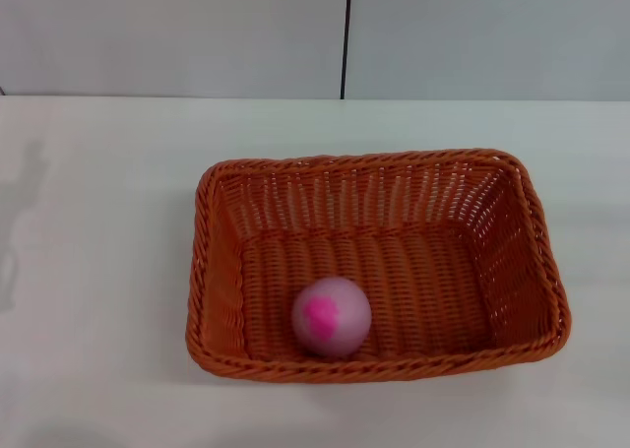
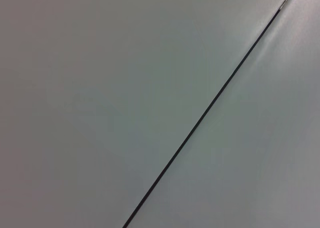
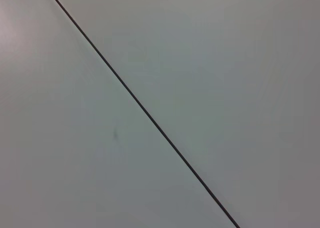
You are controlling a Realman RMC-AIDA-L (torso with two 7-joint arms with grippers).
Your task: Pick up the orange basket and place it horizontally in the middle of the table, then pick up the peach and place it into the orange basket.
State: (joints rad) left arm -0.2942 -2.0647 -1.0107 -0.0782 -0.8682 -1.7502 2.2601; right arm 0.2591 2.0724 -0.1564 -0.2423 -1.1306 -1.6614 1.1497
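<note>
The orange basket (image 1: pixel 512 271) lies with its long side running left to right in the middle of the white table (image 1: pixel 89 271), seen in the head view. The peach (image 1: pixel 331 316), pale pink with a magenta blotch on top, rests inside the basket on its floor, near the front wall and a little left of centre. Neither gripper nor any arm shows in the head view. Both wrist views show only a pale wall panel with a thin dark seam (image 2: pixel 210 105) across it.
A grey wall with a vertical dark seam (image 1: pixel 346 34) rises behind the table's far edge. A faint shadow (image 1: pixel 25 187) falls on the table at the far left.
</note>
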